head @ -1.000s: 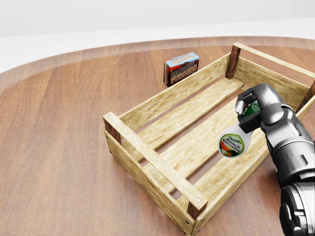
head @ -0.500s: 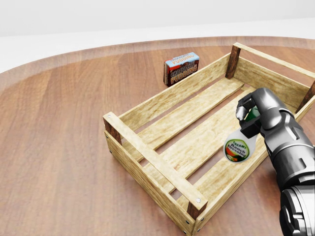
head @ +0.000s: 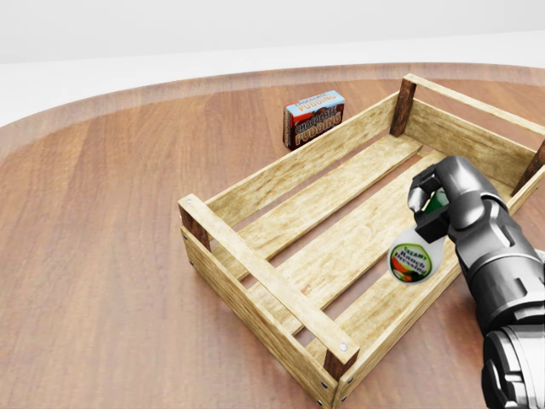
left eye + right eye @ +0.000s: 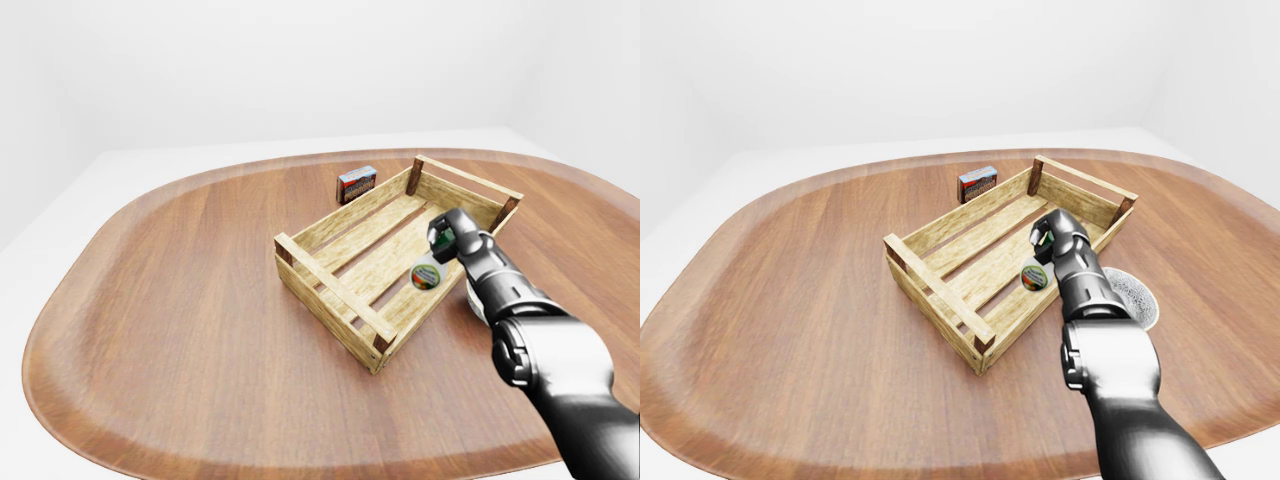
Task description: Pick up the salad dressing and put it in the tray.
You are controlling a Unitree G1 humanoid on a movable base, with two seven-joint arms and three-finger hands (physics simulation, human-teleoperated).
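Fingers of the right hand [image 3: 443, 198] grip the salad dressing [image 3: 412, 256] over the tray [image 3: 255, 271], near its right edge.

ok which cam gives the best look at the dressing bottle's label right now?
Head view: the salad dressing is largest there, its round label facing the camera below the right hand, which grips it by the neck over the tray. The left-eye and right-eye views show the same bottle much smaller, label only a coloured dot.

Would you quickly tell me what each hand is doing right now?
Right hand: closed on the salad dressing bottle, over the wooden tray.
Left hand: not in view.
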